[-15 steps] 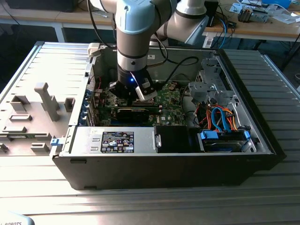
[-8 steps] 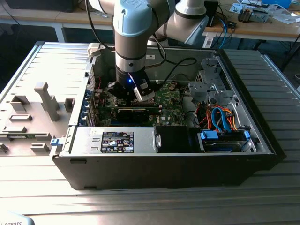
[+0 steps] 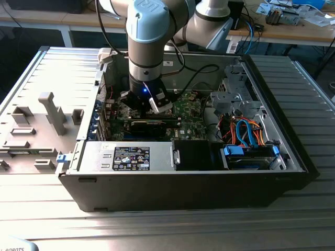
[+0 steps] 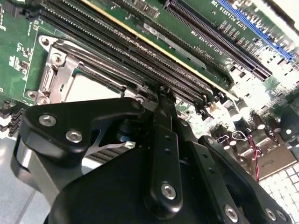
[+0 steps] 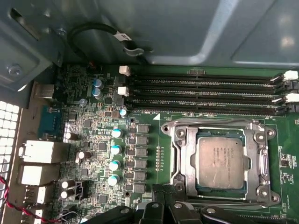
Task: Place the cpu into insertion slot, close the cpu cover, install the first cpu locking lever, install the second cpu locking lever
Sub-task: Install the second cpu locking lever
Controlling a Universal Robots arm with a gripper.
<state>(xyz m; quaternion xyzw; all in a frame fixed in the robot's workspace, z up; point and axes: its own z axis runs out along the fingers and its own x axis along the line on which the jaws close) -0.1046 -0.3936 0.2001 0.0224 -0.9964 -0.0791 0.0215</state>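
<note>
Nearest the lens: the gripper (image 4: 161, 100), seen in the second wrist view as black linkages rising from the lower frame, fingertips drawn together to a point with nothing between them.
Gripper in the first wrist view: its dark fingers (image 5: 156, 198) sit at the bottom centre, just beside the near edge of the socket.
Socket: the insertion slot (image 5: 182, 161) lies right of centre in the first wrist view, silvery rim on the green motherboard (image 5: 93, 140).
Chip: the cpu (image 5: 220, 158) rests flat inside the slot, grey top showing.
Cover: the cpu cover (image 5: 261, 158) appears lowered as a frame around the chip; whether it is fully down I cannot tell.
Levers: I cannot make out whether either is latched.
Behind: four memory slots (image 5: 205, 91) run across just above the socket.
Farthest: the open computer case (image 3: 183, 188) in the exterior view, arm reaching in from upper centre.
Risk: a press off line could slip off thin metal and strike the board or memory slots; a chip not seated square could suffer under the cover.
</note>
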